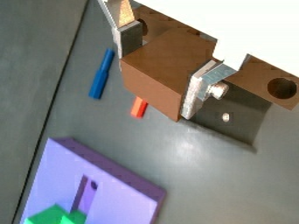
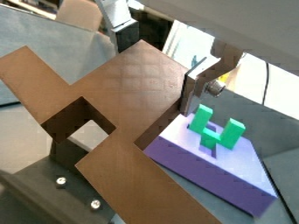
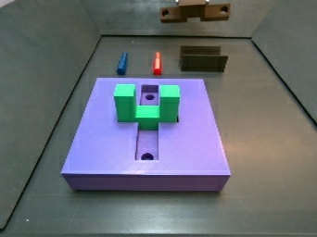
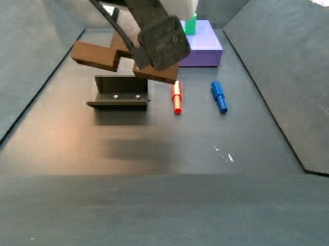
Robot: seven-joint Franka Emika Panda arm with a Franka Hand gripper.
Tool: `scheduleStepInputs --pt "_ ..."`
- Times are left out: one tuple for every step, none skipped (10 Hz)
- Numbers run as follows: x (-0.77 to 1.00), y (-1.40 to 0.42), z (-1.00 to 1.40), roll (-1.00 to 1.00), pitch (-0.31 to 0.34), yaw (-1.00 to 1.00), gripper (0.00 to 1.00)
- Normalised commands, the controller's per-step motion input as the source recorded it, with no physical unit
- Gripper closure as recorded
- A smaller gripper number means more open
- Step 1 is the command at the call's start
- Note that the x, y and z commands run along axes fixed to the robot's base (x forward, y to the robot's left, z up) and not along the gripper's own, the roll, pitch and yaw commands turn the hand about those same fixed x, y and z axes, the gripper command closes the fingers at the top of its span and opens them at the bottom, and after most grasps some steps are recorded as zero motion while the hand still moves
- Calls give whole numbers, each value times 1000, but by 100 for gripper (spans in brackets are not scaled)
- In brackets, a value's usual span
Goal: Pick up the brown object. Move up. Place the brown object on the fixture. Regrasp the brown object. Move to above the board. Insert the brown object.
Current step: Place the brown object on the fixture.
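My gripper (image 1: pixel 166 61) is shut on the brown object (image 1: pixel 163 77), with the silver fingers (image 1: pixel 204 85) clamped on its raised middle block. The bar's round hole (image 1: pixel 281 87) shows at one end. In a side view the gripper (image 4: pixel 145 53) holds the brown object (image 4: pixel 106 57) in the air, tilted, above the fixture (image 4: pixel 118 94). The fixture (image 3: pixel 203 59) stands empty on the floor, and it shows below the bar in a wrist view (image 1: pixel 237 121). The purple board (image 3: pixel 148 143) carries a green block (image 3: pixel 146 102) astride its groove; the brown object (image 3: pixel 195 12) hangs beyond it.
A blue peg (image 3: pixel 122 63) and a red peg (image 3: pixel 158 62) lie on the floor near the board and the fixture, beside each other. They also show in a side view, blue (image 4: pixel 218 96) and red (image 4: pixel 178 97). Grey walls enclose the floor.
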Motion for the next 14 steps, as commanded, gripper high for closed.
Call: scheduleStepInputs --pt "600 -60 -189 -509 214 23 100" --pt "626 -26 -180 -503 271 111 100" --pt "580 0 -209 -509 157 203 100" --pt "326 -20 -263 -474 -91 174 100" --pt "374 -31 -343 -474 -114 206 100" --pt "346 -66 -366 -497 -146 97 100" --pt "163 -97 -366 -397 -223 40 100" --pt "29 -37 -400 -177 -120 0 100" --pt "60 -9 -263 0 0 0 100" --pt "0 -34 -406 340 91 -37 100" --pt "0 -66 -409 531 140 -29 100" --pt "26 -40 -351 446 171 0 100" --pt "77 -37 -260 200 89 0 100" --pt "57 -31 -211 63 0 0 100"
